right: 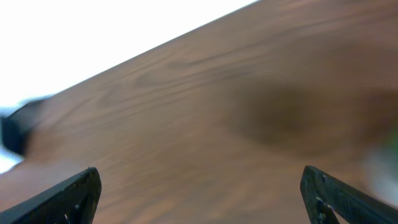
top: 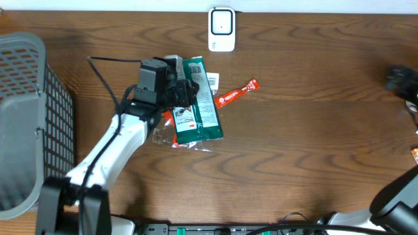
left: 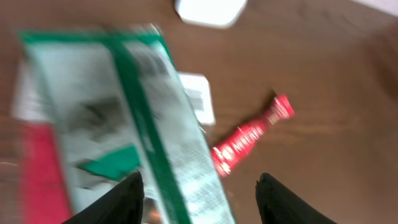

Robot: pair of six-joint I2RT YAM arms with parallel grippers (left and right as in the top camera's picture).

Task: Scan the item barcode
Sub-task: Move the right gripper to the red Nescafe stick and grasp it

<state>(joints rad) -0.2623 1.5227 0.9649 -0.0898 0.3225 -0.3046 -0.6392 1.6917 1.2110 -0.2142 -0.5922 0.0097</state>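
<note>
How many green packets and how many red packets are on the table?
Green packet: 1
Red packets: 2, a stick and a pouch partly under the green one
Total: 3

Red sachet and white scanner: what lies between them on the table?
Nothing lies there. In the overhead view, only bare brown table separates the red sachet from the white scanner.
</note>
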